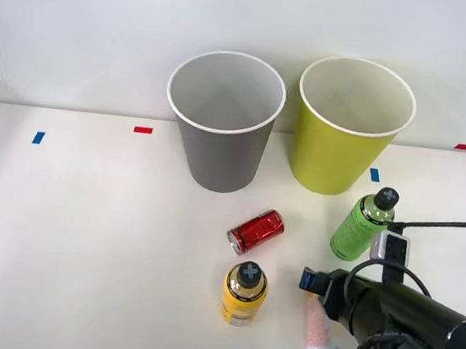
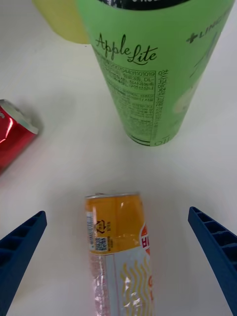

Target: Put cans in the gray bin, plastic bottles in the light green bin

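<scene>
Blue-fingered right end effector [image 2: 118, 266] gapes wide — empty — straddling the orange-and-pink can [image 2: 118, 252] without touching it.

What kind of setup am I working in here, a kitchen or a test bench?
Likely a lab test bench: a plain white table against a bare wall, coloured tape marks on it, and two sorting bins, gray bin and light green bin.

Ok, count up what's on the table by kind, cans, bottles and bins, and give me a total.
Metal drink cans: 2, the shiny red can and the slim orange-and-pink can, both lying down.
Black-capped plastic bottles: 2, the bright green bottle and the stubby yellow bottle, both upright.
Cup-shaped bins: 2, the gray bin and the yellow-green bin.
Total: 6
</scene>
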